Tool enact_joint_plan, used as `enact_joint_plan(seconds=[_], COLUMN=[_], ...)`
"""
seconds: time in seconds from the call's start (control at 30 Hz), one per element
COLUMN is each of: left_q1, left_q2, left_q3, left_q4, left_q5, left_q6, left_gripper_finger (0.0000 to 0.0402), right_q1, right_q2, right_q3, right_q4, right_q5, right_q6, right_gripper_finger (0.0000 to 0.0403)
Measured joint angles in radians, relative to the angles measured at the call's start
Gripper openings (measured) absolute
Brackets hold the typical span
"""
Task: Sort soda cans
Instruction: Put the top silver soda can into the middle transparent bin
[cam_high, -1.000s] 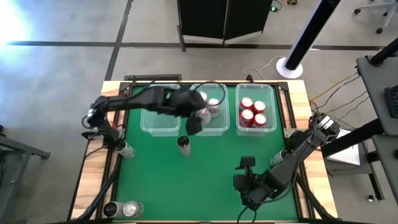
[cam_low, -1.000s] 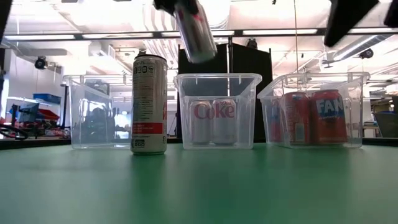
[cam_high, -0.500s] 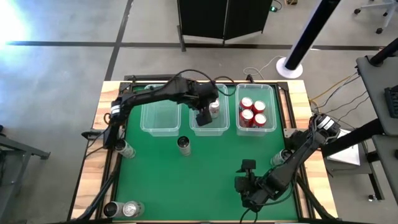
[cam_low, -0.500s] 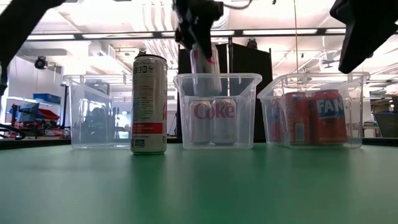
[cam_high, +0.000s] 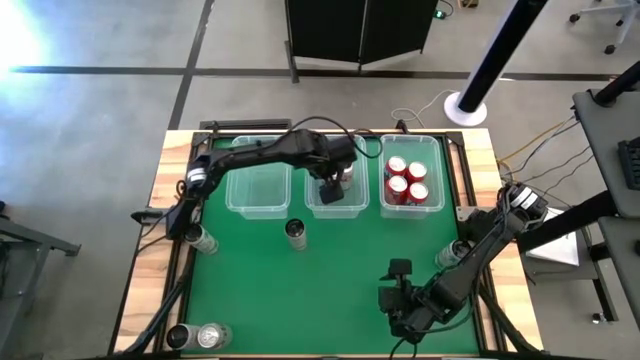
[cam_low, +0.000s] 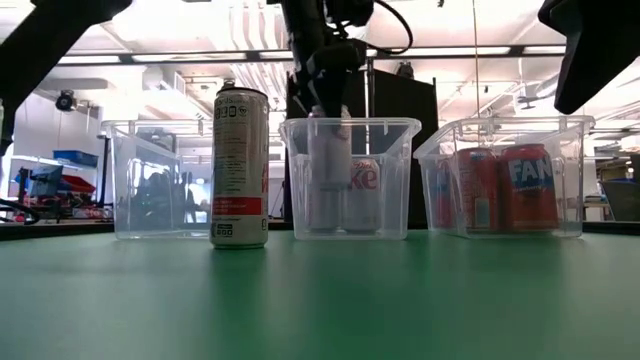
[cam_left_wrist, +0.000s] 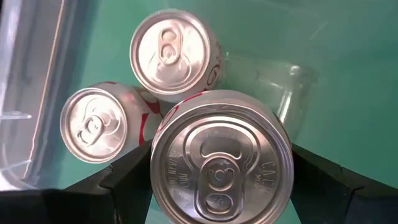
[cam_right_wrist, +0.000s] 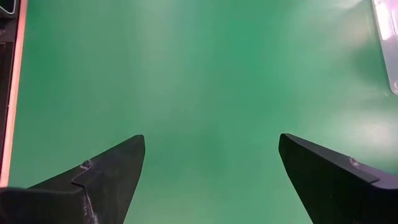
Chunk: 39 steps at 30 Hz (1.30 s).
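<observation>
My left gripper (cam_high: 328, 190) reaches down into the middle clear bin (cam_high: 352, 207) and is shut on a silver-white soda can (cam_low: 328, 172), which stands upright inside the bin. Two more silver cans (cam_left_wrist: 171, 53) (cam_left_wrist: 93, 124) stand on that bin's floor beside it. Red cans (cam_high: 405, 182) fill the right bin. A tall silver-and-red can (cam_high: 296, 232) stands on the green mat in front of the bins. My right gripper (cam_high: 396, 290) hovers open over the near right of the mat with nothing between its fingers. My left gripper pinches the silver can between its two fingers (cam_left_wrist: 127, 183), one on each side of the can's wall near the top rim (cam_left_wrist: 157, 168). The fingers come from above and point down. The can is upright inside the middle bin; whether its base touches the bin floor, I cannot tell.
The left clear bin (cam_high: 258, 205) holds no cans. Loose cans stand at the mat's left edge (cam_high: 204, 240), at the near left corner (cam_high: 211, 335) and beside the right arm (cam_high: 447, 255). Bare mat lies in the middle.
My left gripper has lowered the silver can from above the middle bin down into it. The can, tilted a second ago, now stands upright below the bin's rim.
</observation>
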Motion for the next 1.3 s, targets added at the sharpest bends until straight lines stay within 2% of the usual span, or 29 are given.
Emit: enact_joint_plan(seconds=[0.3,0.7,0.9,1.0,1.3], left_q1=[0.017,0.028,0.031,0.033,0.035], left_q2=[0.036,0.036,0.036,0.036,0.036], left_q3=[-0.011,-0.119,-0.124,-0.126,-0.123], left_q4=[0.001,0.06,0.089,0.081,0.071], left_q5=[0.019,0.019,0.02,0.02,0.024], left_q6=[0.023,0.002,-0.001,-0.001,-0.004], left_gripper_finger=[0.0284,0.0284,0.0285,0.0295,0.0359], right_q1=[0.021,0.036,0.036,0.036,0.036], right_q2=[0.0,0.0,0.0,0.0,0.0], right_q3=[-0.002,-0.006,-0.006,-0.006,-0.006], right_q4=[0.004,0.007,0.012,0.012,0.013], right_q5=[0.0,0.0,0.0,0.0,0.0], right_q6=[0.02,0.045,0.047,0.044,0.033], right_gripper_finger=[0.0365,0.0365,0.0365,0.0365,0.0365])
